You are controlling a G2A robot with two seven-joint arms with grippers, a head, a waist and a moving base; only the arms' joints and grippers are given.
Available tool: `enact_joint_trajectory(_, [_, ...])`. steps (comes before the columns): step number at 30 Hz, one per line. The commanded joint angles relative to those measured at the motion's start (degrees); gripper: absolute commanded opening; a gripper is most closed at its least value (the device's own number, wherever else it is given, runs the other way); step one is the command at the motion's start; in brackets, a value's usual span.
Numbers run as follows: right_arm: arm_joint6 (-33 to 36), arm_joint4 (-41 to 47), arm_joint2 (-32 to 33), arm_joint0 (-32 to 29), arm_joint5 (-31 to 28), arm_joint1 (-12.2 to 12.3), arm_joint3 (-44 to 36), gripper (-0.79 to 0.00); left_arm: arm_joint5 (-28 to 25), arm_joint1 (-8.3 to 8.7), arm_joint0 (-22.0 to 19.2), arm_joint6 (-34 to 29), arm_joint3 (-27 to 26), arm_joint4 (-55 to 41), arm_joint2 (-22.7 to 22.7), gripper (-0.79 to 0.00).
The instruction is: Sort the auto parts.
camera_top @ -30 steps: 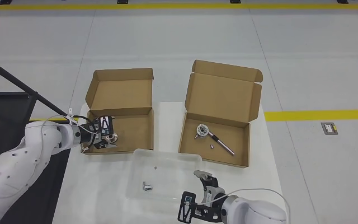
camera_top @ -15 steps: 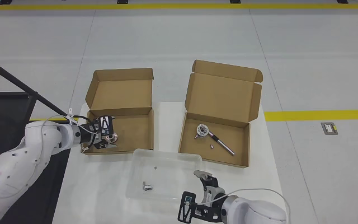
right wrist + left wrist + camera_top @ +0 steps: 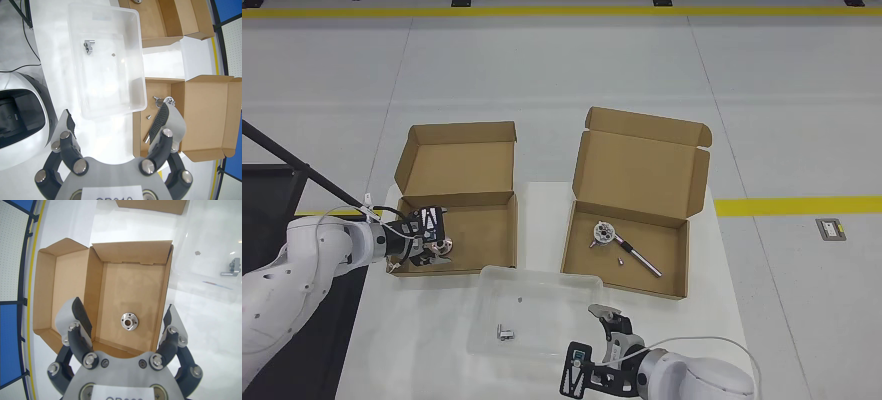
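Note:
My left gripper hangs open over the near end of the left cardboard box. A round metal flange lies on the box floor just below its fingers. A clear plastic bin stands at the table's front and holds a small metal bracket. My right gripper is open and empty by the bin's near right corner. The right cardboard box holds a round part, a metal rod and a small screw.
Both boxes have their lids folded open toward the far side. A tiny dark speck lies in the bin. A bare white strip of table runs between the boxes. A black cable trails along the table's edge.

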Motion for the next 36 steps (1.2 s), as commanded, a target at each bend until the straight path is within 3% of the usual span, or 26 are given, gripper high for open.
enact_joint_trajectory(1, [0.0,0.0,0.0,0.0,0.0,0.0,0.0,0.000,0.0,0.01,0.0,0.0,-0.1,0.0,0.0,0.000])
enact_joint_trajectory(18, [0.0,0.0,0.0,0.0,0.0,0.0,0.0,0.000,0.0,0.01,0.0,0.0,-0.1,0.0,0.0,0.000])
enact_joint_trajectory(21, [0.0,0.0,0.0,0.0,0.0,0.0,0.0,0.000,1.0,-0.21,0.4,-1.7,-2.1,0.3,-0.2,0.000])
enact_joint_trajectory(25, [0.0,0.0,0.0,0.0,0.0,0.0,0.0,0.000,-2.0,-0.36,-1.1,-2.6,-5.3,4.7,-0.4,0.000])
enact_joint_trajectory(29, [0.0,0.0,0.0,0.0,0.0,0.0,0.0,0.000,-9.1,-0.33,-3.1,0.5,-7.2,9.6,-0.1,0.000])
enact_joint_trajectory(31, [0.0,0.0,0.0,0.0,0.0,0.0,0.0,0.000,-10.1,-0.21,-4.0,2.7,-8.3,13.2,1.2,0.000])
enact_joint_trajectory(36, [0.0,0.0,0.0,0.0,0.0,0.0,0.0,0.000,-10.1,0.97,-7.3,10.2,-10.8,25.7,9.3,0.000])
